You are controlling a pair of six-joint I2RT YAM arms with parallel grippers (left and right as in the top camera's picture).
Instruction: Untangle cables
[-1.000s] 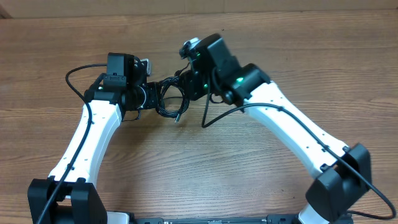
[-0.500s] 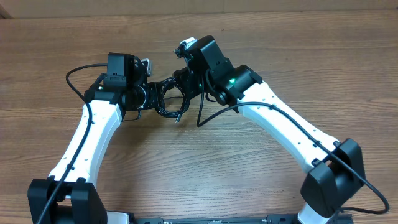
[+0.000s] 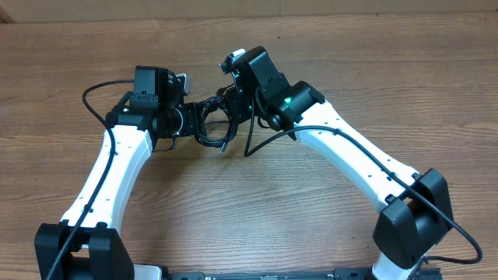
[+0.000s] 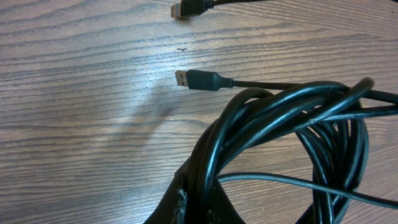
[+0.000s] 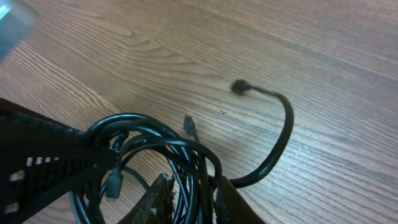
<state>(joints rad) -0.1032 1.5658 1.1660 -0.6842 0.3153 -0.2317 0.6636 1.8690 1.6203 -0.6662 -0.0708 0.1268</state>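
The cables (image 3: 212, 124) hung as one tangled bundle above the tabletop (image 3: 350, 62) between your arms, unmoved over the last second. Your left jaws stayed clamped on its left side. Your right arm (image 3: 327, 132) had swung in and its jaws narrowed around some strands; whether they had bitten yet could not be told. No loop had loosened. Bare wood lay all round, with the far edge well apart.
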